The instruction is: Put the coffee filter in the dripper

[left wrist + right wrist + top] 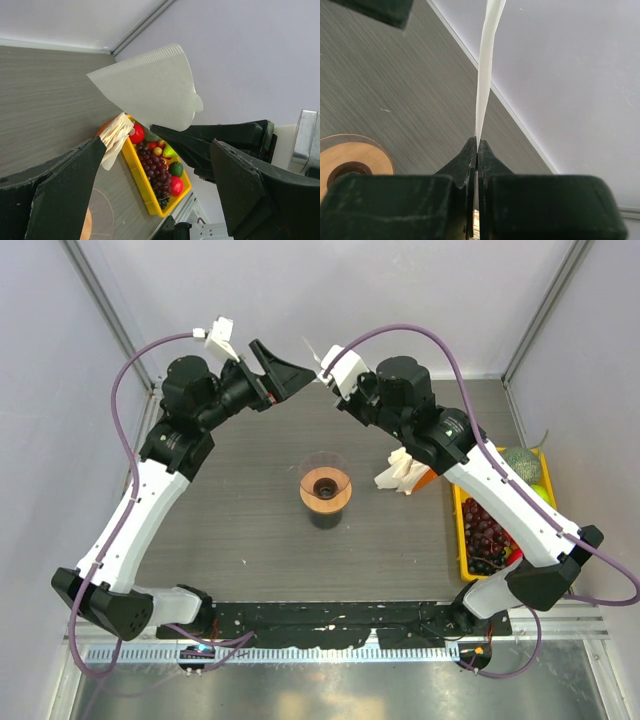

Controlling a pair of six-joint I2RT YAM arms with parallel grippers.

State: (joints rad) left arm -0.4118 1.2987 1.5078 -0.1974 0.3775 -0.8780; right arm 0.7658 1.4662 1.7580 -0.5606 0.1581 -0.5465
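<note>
2 arms, grippers meet at upper centre of top view. Left gripper point(283, 368): jaws spread wide, gripping nothing. 1 coffee filter point(150, 87) in air just right of it, pinched at one edge by right gripper point(477, 147), clenched tight. 1 dripper point(325, 485) mid-frame on table point(230, 530), well apart from filter. Right side: 1 bunch of spare filters point(400, 470), 1 yellow fruit tray point(461, 540).

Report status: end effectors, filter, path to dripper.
Right end effector shut on coffee filter, held aloft. Left end effector open, off the filter. Dripper empty, nothing over it.
</note>
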